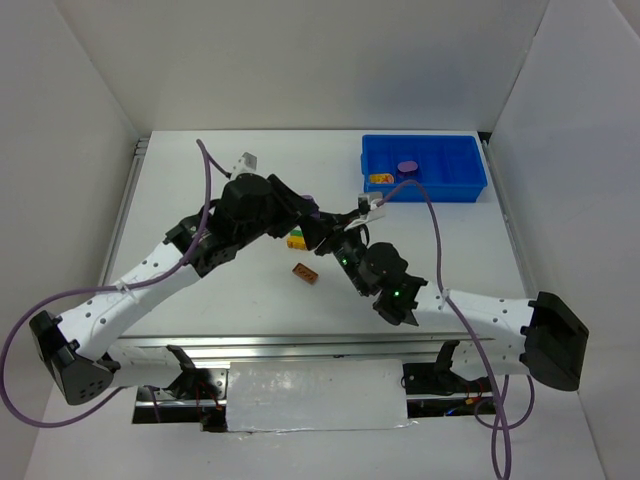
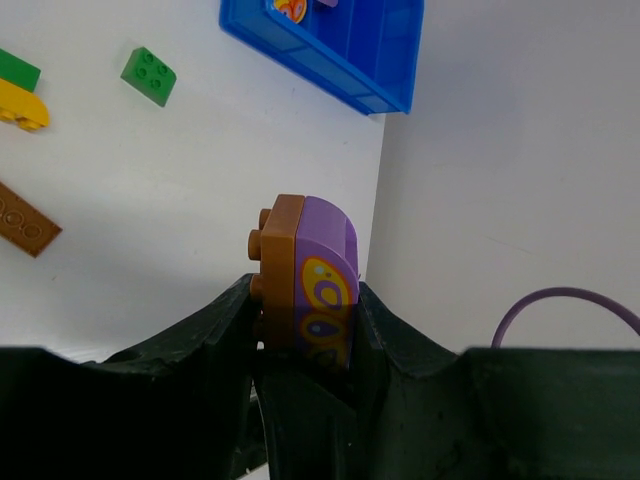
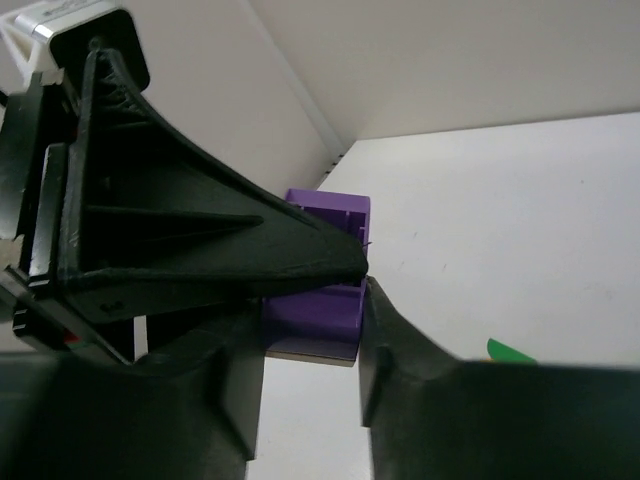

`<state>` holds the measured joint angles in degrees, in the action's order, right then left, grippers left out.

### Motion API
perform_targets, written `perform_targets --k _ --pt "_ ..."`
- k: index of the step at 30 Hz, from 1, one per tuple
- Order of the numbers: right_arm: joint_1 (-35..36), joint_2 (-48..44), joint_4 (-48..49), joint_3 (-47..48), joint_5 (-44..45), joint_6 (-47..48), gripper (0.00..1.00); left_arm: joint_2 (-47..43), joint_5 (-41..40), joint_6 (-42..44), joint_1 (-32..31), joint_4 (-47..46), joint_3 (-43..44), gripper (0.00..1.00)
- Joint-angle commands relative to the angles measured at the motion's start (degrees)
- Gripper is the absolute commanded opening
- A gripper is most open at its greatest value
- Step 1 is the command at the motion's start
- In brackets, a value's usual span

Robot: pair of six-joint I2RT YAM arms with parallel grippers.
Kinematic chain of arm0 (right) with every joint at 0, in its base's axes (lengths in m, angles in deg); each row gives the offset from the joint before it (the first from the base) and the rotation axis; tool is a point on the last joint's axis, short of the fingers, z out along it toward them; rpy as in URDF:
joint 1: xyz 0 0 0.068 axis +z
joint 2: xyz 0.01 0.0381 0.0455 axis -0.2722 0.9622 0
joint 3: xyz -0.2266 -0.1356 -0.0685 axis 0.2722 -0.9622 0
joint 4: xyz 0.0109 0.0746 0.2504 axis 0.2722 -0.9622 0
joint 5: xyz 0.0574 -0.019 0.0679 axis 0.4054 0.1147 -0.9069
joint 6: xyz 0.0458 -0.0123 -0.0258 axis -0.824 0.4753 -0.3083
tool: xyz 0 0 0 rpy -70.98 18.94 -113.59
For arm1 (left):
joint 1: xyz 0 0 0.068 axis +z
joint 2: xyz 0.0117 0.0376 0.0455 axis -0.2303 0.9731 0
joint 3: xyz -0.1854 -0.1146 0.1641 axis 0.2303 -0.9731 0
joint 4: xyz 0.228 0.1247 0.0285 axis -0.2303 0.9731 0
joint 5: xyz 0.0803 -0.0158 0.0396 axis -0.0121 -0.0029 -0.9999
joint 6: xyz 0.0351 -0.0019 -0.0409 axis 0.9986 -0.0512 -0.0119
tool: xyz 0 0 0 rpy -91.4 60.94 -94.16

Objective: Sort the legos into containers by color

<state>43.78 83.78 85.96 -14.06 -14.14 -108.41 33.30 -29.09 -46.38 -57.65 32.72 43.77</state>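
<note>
Centrally over the surface, two grippers meet at one brick pair

From above, the left arm extends from the near left corner toward the middle of the white surface. The left gripper is clenched on a brick pair: a brown brick joined flat to a purple one printed with a yellow swirl. The pair is held above the surface and sticks out beyond the fingertips.

In the left wrist view, loose pieces lie on the surface to the left of the held pair. A yellow brick sits at the picture's edge with a green piece touching it. A brown plate lies nearer the camera, and a green square brick lies alone, farther off.

The right arm extends from the near right corner toward the same spot. In its own view, the right gripper has its jaws apart, one on each side of the purple brick, and a finger of the left gripper crosses in front. The right jaws press on the brick.

A blue tray sits at the far right of the surface, well apart from both grippers. Inside it lie a yellow piece near the left end and a round purple piece just right of it.
</note>
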Motion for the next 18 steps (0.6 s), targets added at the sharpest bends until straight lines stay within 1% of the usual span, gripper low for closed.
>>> perform_targets --k 1,2,3,4,7,10,11,12,13,14,15,18 --pt "-0.3 0.7 3.9 2.6 1.3 0.3 0.16 -0.5 2.7 0.8 -0.8 -0.8 0.5 0.0" --pt "-0.2 0.4 3.7 2.4 1.4 0.0 0.07 -0.5 2.7 0.9 -0.8 -0.7 0.6 0.0" --pt "-0.4 0.3 3.2 2.2 2.1 -0.3 0.0 -0.5 2.8 1.0 -0.8 -0.6 0.6 0.0" --pt "-0.3 -0.3 3.2 2.0 2.2 -0.2 0.0 -0.6 2.8 1.2 -0.8 -0.7 0.6 0.0" --pt "-0.3 -2.2 4.1 0.3 1.7 -0.4 0.0 -0.8 2.9 1.7 -0.7 -0.8 0.1 0.1" --pt "-0.2 -4.2 5.5 -2.0 0.0 -0.6 0.0 -1.3 3.0 2.0 -0.7 -1.7 -0.8 0.35" --pt "-0.3 -4.7 5.6 -2.8 -0.4 -0.6 0.0 -1.3 2.9 2.0 -0.7 -1.8 -0.9 0.56" --pt "-0.3 -5.0 5.6 -3.2 -1.1 -0.7 0.0 -1.6 2.7 1.9 -0.8 -1.8 -1.1 0.67" --pt "-0.2 -5.5 5.5 -3.6 -1.5 -0.6 0.0 -1.6 2.6 2.0 -0.8 -1.9 -1.1 0.88" --pt "-0.3 -5.8 5.3 -3.9 -1.8 -0.7 0.0 -1.6 2.5 2.2 -0.7 -1.8 -0.9 0.96" --pt "-0.3 -6.1 5.0 -4.2 -2.2 -0.6 0.0 -1.7 2.4 2.7 -0.7 -1.6 -0.8 1.0" --pt "-0.2 -7.3 4.9 -5.6 -4.0 -0.7 0.0 -1.5 1.9 4.7 -0.8 -1.3 0.6 1.0"
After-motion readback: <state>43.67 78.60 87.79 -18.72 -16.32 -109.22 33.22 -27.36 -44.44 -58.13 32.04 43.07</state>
